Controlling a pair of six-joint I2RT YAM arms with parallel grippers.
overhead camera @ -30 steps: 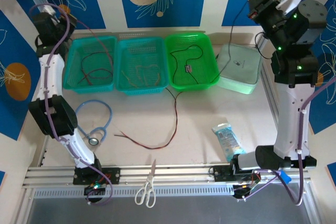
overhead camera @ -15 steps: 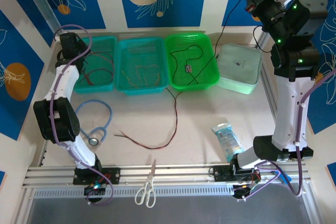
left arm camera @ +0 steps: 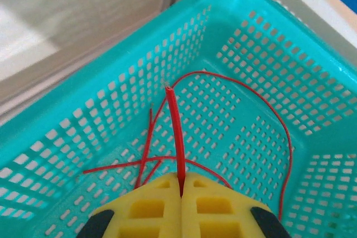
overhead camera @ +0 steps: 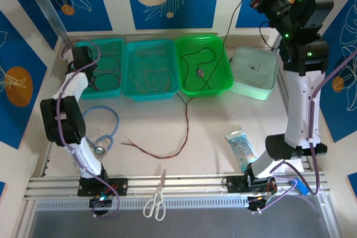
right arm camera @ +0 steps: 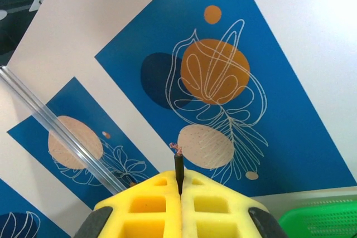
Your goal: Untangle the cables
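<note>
The left fingers (left arm camera: 150, 207) pinch the red cable (left arm camera: 174, 124) over the far-left teal basket (left arm camera: 268, 54); the right fingers (right arm camera: 215, 204) pinch the black cable (right arm camera: 178, 168) high, seemingly to lift it clear

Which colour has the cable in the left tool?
It is a red cable; left wrist view shows it best.

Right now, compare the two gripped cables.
The left gripper pinches a red cable; the right gripper pinches a black cable. The red cable's end sits low over a teal basket; the black cable's end is raised before a wall poster. Both are thin, with stubs poking out.
</note>
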